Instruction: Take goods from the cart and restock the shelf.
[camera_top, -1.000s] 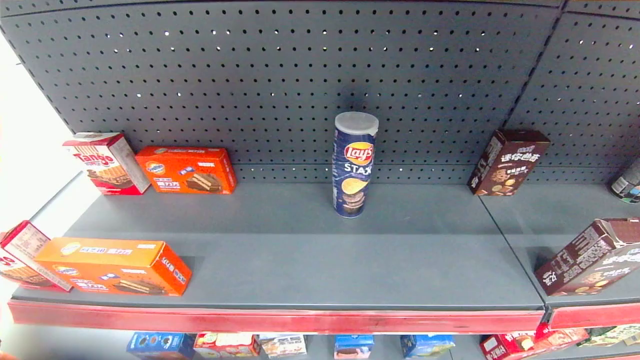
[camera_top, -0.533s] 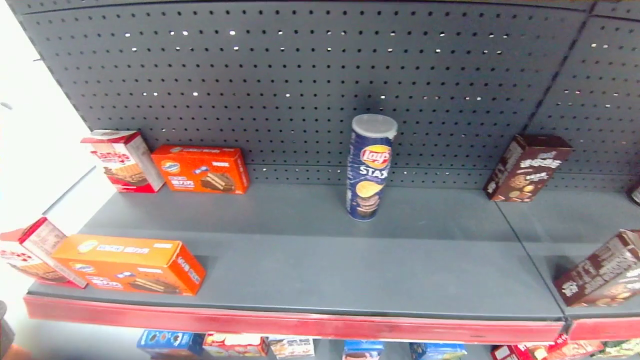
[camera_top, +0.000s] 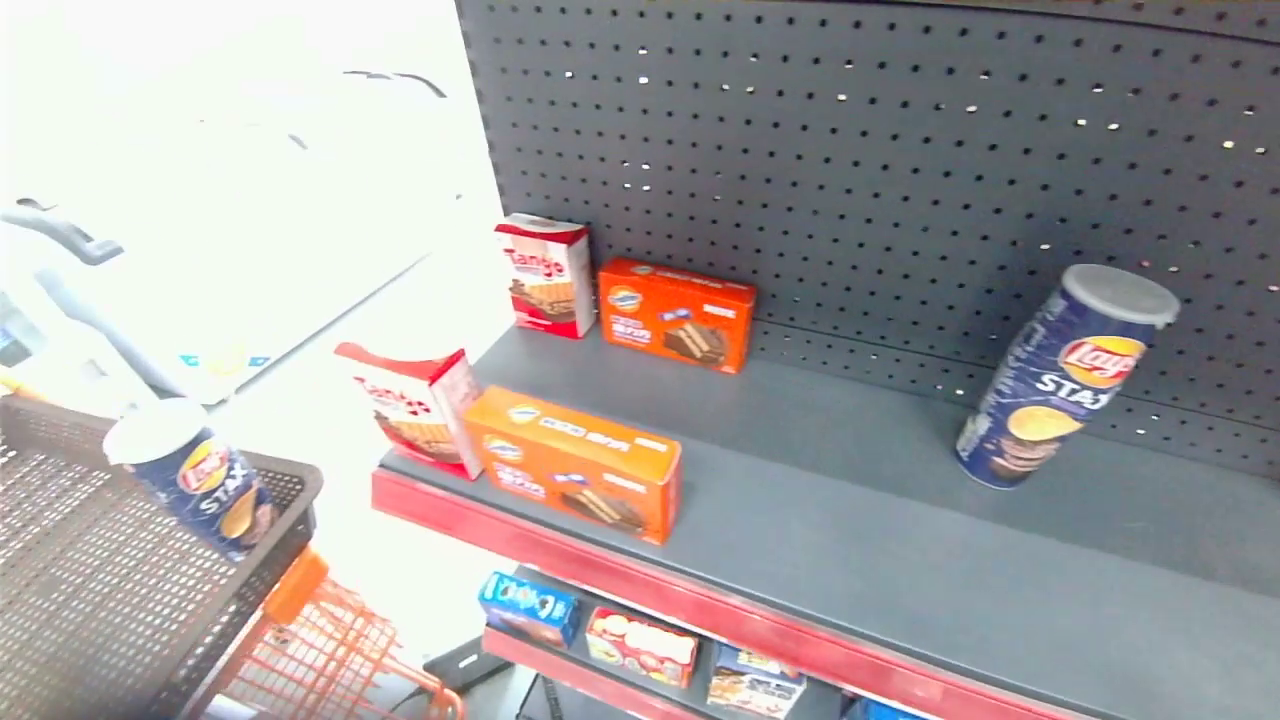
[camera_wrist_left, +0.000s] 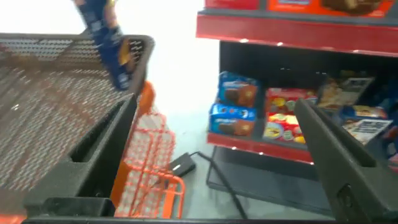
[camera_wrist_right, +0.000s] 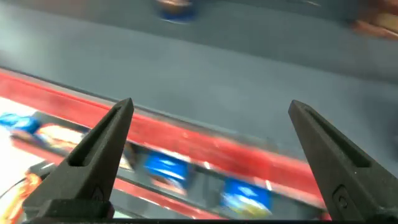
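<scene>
Leaning in the basket (camera_wrist_left: 43, 106), chips can (camera_wrist_left: 104, 38) sits beyond left hand (camera_wrist_left: 214, 158).

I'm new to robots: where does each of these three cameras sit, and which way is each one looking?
Head view: on the robot's head, looking forward and down at the shelf, with the cart's basket on its left.
Left wrist view: on the left arm's wrist, facing the basket and lower shelf past the open left gripper.
Right wrist view: on the right wrist, facing the shelf's red front edge past the open right gripper.
Shared: head and left wrist views both catch the chip can in the basket and a blue box below.
</scene>
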